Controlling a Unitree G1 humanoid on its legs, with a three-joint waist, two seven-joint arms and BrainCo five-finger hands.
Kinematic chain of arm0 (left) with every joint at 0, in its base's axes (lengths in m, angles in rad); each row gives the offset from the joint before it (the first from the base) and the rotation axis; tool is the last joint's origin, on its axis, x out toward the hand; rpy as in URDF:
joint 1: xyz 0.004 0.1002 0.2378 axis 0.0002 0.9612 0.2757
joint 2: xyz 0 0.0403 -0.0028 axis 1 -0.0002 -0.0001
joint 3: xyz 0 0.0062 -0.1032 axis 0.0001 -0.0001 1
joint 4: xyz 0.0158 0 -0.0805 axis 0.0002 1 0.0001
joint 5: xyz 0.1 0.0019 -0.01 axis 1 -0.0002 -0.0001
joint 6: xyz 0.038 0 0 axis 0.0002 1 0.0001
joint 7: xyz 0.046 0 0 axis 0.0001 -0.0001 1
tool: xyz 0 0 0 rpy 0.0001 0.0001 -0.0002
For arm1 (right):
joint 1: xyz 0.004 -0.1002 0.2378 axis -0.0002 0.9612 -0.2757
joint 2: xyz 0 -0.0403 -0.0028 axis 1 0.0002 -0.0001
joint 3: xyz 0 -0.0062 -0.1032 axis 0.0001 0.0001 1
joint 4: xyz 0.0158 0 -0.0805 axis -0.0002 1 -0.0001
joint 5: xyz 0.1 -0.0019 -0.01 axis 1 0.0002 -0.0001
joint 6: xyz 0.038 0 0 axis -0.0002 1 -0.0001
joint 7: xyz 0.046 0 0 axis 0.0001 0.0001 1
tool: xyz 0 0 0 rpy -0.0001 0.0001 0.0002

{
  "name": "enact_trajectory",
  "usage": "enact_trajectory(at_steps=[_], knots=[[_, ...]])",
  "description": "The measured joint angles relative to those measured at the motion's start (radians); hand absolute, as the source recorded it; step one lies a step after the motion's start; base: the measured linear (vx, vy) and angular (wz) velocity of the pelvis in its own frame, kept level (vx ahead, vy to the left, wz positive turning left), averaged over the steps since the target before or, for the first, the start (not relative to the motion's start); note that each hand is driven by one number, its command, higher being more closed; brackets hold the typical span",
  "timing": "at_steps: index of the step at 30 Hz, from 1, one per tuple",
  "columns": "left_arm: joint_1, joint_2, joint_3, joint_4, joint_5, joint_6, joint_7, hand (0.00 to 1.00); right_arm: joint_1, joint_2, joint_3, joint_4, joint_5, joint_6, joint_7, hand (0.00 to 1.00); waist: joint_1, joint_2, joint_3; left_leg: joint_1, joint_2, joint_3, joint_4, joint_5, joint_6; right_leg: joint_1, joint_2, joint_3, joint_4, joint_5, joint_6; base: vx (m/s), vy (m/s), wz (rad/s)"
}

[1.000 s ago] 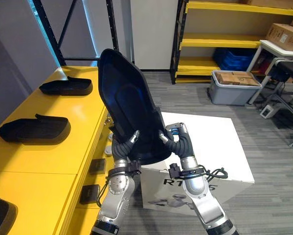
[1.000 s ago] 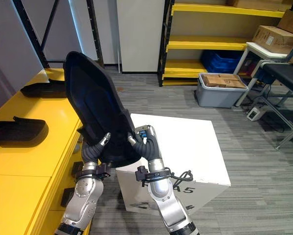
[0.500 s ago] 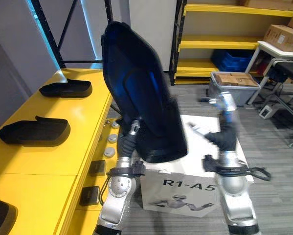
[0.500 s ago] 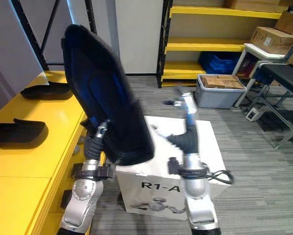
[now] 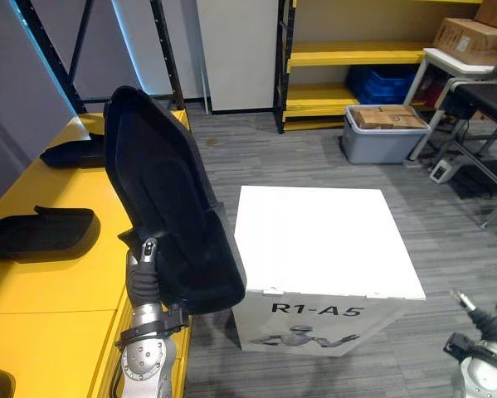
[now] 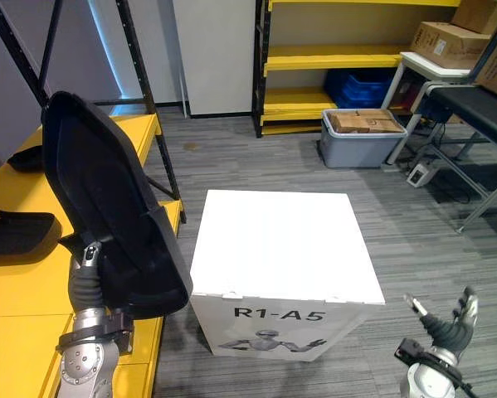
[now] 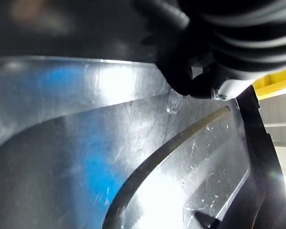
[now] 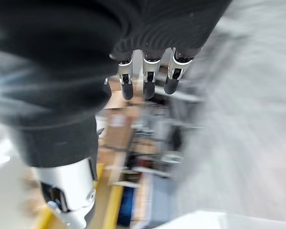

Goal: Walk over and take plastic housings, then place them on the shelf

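Held housing: large black moulded plastic housing [image 5: 169,215], shell-shaped with a raised rim. It stands on end and tilted, with its top leaning toward the robot's left.
Position: its lower end is at the near right edge of the flat yellow shelf top [image 5: 57,282], just beside the white cardboard box [image 5: 319,236].
Left hand: left hand [image 5: 143,278] grips the housing's lower rim, with a finger hooked over the edge. In the wrist view a dark fingertip [image 7: 177,76] presses on the glossy inner face.
Right hand: right hand [image 6: 449,328] is low, right of the white box and well apart from the housing. Its fingers are spread and straight, with nothing in them.
Shelf load: three smaller black housings lie flat on the yellow top, one nearer [image 5: 36,234], one farther back [image 5: 70,153] and one partly in view at the near left corner, well apart from each other.
White box: closed, with a bare flat top.
Grey tote: grey plastic tote [image 5: 389,143] on the floor behind, holding brown cardboard boxes [image 5: 387,118] that show above its rim.
Rack: yellow steel rack [image 5: 356,56] behind the tote, with a blue plastic crate [image 5: 381,83] on a low level. I cannot tell what the crate contains.
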Motion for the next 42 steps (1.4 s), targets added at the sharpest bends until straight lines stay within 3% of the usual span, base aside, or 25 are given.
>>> enact_trajectory(at_steps=[6, 12, 19, 23, 25, 27, 30, 31, 35, 36, 37, 38, 39, 40, 41, 42], knots=[[0.051, -0.018, -0.022, -0.007, -0.001, 0.0, -0.022, 1.0, 0.061, 0.095, 0.077, 0.226, 0.046, 0.035, 0.084, 0.0, 0.016, 0.0, 0.007, 0.011, 0.006, 0.024, 0.008, -0.016, -0.003, 0.001, 0.003, 0.021, 0.015, -0.012, 0.005, 0.02, -0.005, -0.09], [0.061, -0.022, -0.053, -0.01, 0.0, 0.001, -0.041, 1.0, 0.109, 0.165, 0.227, 0.322, 0.063, 0.05, 0.171, 0.0, 0.036, -0.007, 0.011, 0.022, 0.007, 0.032, 0.023, -0.035, 0.001, 0.001, -0.003, 0.027, 0.049, -0.034, 0.009, 0.01, 0.0, -0.03], [0.074, -0.035, -0.093, -0.015, 0.0, 0.001, -0.043, 1.0, 0.103, 0.168, 0.312, 0.382, 0.055, 0.069, 0.201, 0.0, 0.073, -0.012, 0.011, 0.023, 0.004, 0.031, 0.031, -0.041, 0.0, 0.002, -0.007, 0.027, 0.059, -0.04, 0.012, 0.0, -0.004, 0.01], [0.064, -0.021, -0.135, 0.017, 0.001, 0.003, -0.042, 1.0, 0.053, 0.157, 0.35, 0.455, 0.038, 0.073, 0.205, 0.0, 0.076, -0.015, 0.011, 0.022, -0.002, 0.019, 0.031, -0.042, -0.001, 0.0, -0.017, 0.017, 0.077, -0.052, 0.011, -0.01, -0.018, 0.07], [0.046, -0.02, -0.163, 0.021, 0.001, 0.006, -0.041, 1.0, 0.036, 0.156, 0.358, 0.478, 0.038, 0.075, 0.204, 0.0, 0.073, -0.022, 0.019, 0.015, -0.009, -0.015, 0.04, -0.04, 0.001, -0.025, -0.04, -0.007, 0.167, -0.099, 0.017, -0.03, -0.011, 0.49], [0.001, -0.012, -0.191, 0.025, 0.002, 0.006, -0.037, 1.0, 0.03, 0.153, 0.374, 0.484, 0.038, 0.076, 0.203, 0.0, 0.073, -0.033, 0.025, -0.012, -0.024, -0.086, 0.07, -0.035, 0.008, -0.076, -0.063, 0.076, 0.305, -0.154, 0.008, 0.0, 0.016, 0.91], [-0.041, 0.003, -0.195, 0.026, 0.001, 0.005, -0.02, 1.0, 0.019, 0.152, 0.412, 0.507, 0.038, 0.077, 0.201, 0.0, 0.082, -0.063, 0.024, -0.057, -0.055, -0.171, 0.1, -0.025, 0.011, -0.085, -0.085, 0.16, 0.338, -0.205, 0.018, 0.01, -0.005, 1.03], [-0.049, 0.004, -0.191, 0.026, 0.0, 0.005, -0.011, 1.0, 0.008, 0.15, 0.434, 0.533, 0.038, 0.078, 0.2, 0.0, 0.098, -0.075, 0.02, -0.084, -0.07, -0.207, 0.117, -0.023, 0.008, -0.068, -0.097, 0.143, 0.308, -0.224, 0.039, 0.0, -0.084, 0.97], [-0.047, 0.001, -0.213, 0.015, -0.002, 0.005, 0.003, 1.0, -0.027, 0.144, 0.492, 0.558, 0.033, 0.08, 0.19, 0.0, 0.144, -0.068, 0.038, -0.148, -0.069, -0.321, 0.138, 0.011, -0.032, -0.022, -0.085, 0.007, 0.245, -0.209, 0.035, -0.03, -0.123, 1.1], [-0.048, 0.001, -0.229, 0.002, -0.009, 0.005, 0.004, 1.0, -0.046, 0.136, 0.501, 0.559, 0.017, 0.08, 0.182, 0.0, 0.147, -0.068, 0.049, -0.177, -0.069, -0.333, 0.142, 0.03, -0.059, -0.022, -0.087, -0.039, 0.244, -0.208, 0.032, -0.07, -0.106, 1.09], [-0.05, -0.001, -0.239, 0.0, -0.015, 0.005, 0.004, 1.0, -0.056, 0.131, 0.502, 0.559, 0.016, 0.079, 0.178, 0.0, 0.143, -0.066, 0.051, -0.197, -0.066, -0.318, 0.138, 0.045, -0.081, -0.023, -0.089, -0.067, 0.239, -0.204, 0.027, -0.11, -0.091, 1.26], [-0.058, -0.004, -0.26, -0.007, -0.023, 0.003, 0.004, 1.0, -0.074, 0.125, 0.502, 0.558, 0.015, 0.079, 0.169, 0.0, 0.144, -0.067, 0.054, -0.233, -0.039, -0.203, 0.126, 0.049, -0.075, -0.038, -0.092, -0.119, 0.23, -0.195, 0.014, -0.11, -0.037, 1.01], [-0.068, -0.007, -0.263, -0.008, -0.027, 0.002, 0.004, 1.0, -0.086, 0.118, 0.498, 0.558, 0.014, 0.079, 0.164, 0.0, 0.147, -0.062, 0.057, -0.268, -0.009, -0.095, 0.171, 0.028, -0.048, -0.046, -0.092, -0.143, 0.231, -0.195, 0.014, -0.08, 0.002, 1.18], [-0.093, -0.016, -0.287, -0.005, -0.036, 0.005, 0.004, 1.0, -0.094, 0.107, 0.499, 0.548, 0.01, 0.079, 0.156, 0.0, 0.139, -0.05, 0.065, -0.321, 0.057, 0.092, 0.308, -0.032, -0.006, -0.045, -0.093, -0.191, 0.238, -0.195, 0.014, -0.01, 0.04, 1.13], [-0.116, -0.02, -0.313, -0.003, -0.036, 0.005, 0.004, 1.0, -0.09, 0.1, 0.502, 0.546, 0.002, 0.08, 0.151, 0.0, 0.123, -0.041, 0.065, -0.332, 0.116, 0.228, 0.416, -0.053, 0.027, -0.023, -0.093, -0.241, 0.248, -0.195, 0.014, 0.01, 0.044, 1.21], [-0.131, -0.021, -0.328, 0.0, -0.038, 0.005, 0.004, 1.0, -0.085, 0.098, 0.502, 0.546, -0.001, 0.08, 0.148, 0.0, 0.114, -0.026, 0.057, -0.332, 0.134, 0.267, 0.429, -0.059, 0.035, -0.014, -0.094, -0.268, 0.26, -0.199, 0.017, 0.02, 0.085, 1.34]])
